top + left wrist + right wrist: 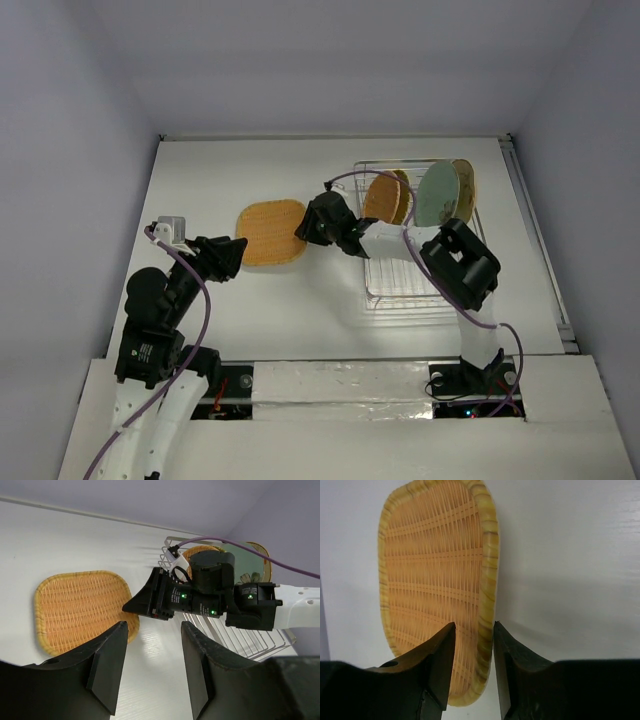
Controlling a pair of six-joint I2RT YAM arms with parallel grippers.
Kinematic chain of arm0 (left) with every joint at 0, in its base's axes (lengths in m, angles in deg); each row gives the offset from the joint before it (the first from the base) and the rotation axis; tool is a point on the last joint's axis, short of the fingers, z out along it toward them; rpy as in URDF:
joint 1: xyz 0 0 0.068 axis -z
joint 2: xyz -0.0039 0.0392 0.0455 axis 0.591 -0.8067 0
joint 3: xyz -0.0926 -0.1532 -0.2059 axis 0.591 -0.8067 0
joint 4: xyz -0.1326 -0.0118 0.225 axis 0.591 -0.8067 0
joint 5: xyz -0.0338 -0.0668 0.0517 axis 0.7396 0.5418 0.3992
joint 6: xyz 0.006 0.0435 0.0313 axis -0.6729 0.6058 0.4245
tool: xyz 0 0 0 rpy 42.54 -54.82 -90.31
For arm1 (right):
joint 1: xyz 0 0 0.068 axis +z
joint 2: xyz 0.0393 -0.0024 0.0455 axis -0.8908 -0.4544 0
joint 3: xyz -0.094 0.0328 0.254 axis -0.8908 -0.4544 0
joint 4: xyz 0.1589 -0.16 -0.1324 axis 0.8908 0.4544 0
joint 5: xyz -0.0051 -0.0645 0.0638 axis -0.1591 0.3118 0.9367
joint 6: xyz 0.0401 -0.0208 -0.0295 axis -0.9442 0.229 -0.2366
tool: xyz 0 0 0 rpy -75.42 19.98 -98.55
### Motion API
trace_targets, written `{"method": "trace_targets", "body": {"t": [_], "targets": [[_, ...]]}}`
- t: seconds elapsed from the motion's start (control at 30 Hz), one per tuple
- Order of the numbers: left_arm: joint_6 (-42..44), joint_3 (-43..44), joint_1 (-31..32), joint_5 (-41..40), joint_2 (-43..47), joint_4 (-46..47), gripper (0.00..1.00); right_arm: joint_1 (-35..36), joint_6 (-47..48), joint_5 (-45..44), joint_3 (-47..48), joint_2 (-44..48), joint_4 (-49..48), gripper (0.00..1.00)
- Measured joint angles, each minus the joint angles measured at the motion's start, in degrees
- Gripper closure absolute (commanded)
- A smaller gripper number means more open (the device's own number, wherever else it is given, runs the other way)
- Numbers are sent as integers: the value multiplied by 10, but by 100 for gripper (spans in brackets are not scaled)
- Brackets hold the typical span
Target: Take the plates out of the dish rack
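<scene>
The orange woven-look plate (270,233) lies low over the table, left of the dish rack (420,292). My right gripper (303,232) is shut on its right rim. In the right wrist view the plate (435,555) fills the narrow gap between the fingers of the right gripper (474,626). My left gripper (238,252) stands open and empty just off the plate's left edge, and its own view has the plate, my right gripper and the rack in it. A yellowish ribbed plate (385,198), a pale green plate (437,195) and a tan plate (466,185) stand upright in the rack.
The rack sits at the right of the white table (210,180), near a rail (535,240) along the table's right edge. My right arm's forearm (400,240) crosses over the rack's front half. Grey walls close in the table on three sides.
</scene>
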Motion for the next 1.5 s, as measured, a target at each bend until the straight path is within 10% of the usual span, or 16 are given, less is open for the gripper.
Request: {"method": "trace_targets", "body": {"t": [0.3,0.37,0.4,0.47,0.67,0.8,0.9,1.37,1.5], "targets": [[0,0,0,0,0,0,56,0,47,-19,0,19,38,22],[0,0,0,0,0,0,56,0,69,-35,0,57,67,35],[0,0,0,0,0,0,56,0,82,-45,0,80,79,70],[0,0,0,0,0,0,56,0,109,-76,-8,152,106,100],[-2,0,0,0,0,0,66,-25,179,-179,-29,357,168,100],[-3,0,0,0,0,0,86,-79,213,-217,-37,387,213,53],[-3,0,0,-1,0,0,86,-120,236,-220,-47,368,253,47],[-4,0,0,0,0,0,75,-160,272,-188,-45,267,287,58],[-4,0,0,0,0,0,74,-165,276,-188,-37,233,283,87]]}}
